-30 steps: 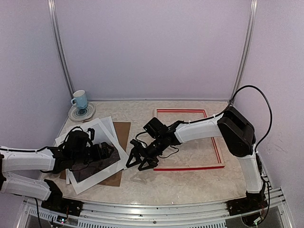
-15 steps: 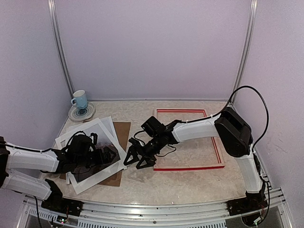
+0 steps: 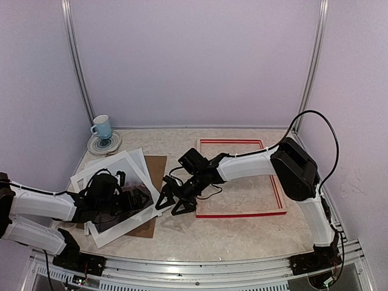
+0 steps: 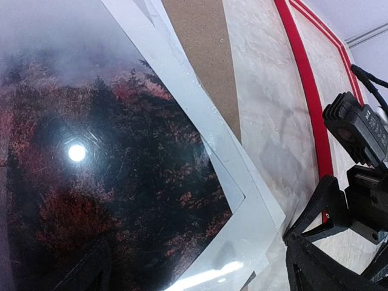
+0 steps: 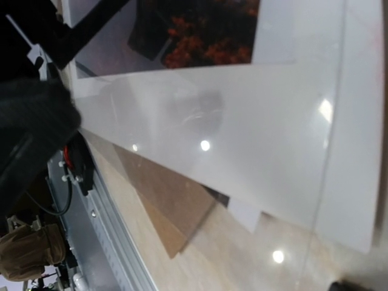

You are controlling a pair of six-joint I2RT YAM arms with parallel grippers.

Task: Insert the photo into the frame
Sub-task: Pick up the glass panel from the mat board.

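Altogether: one photo (image 4: 109, 170), one frame (image 3: 241, 214); left hand (image 3: 143, 195), right hand (image 3: 173, 205) agape.

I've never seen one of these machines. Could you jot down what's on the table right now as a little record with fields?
Photo: face up on the left, showing through a white mat, with a brown board beneath
Frame: red, flat on the table to the right, no photo inside
Left fingers: open, over the photo
Right fingers: open, holding nothing, between the stack and the frame
Cup: blue, on a saucer, back left corner
Status: photo not yet in the frame
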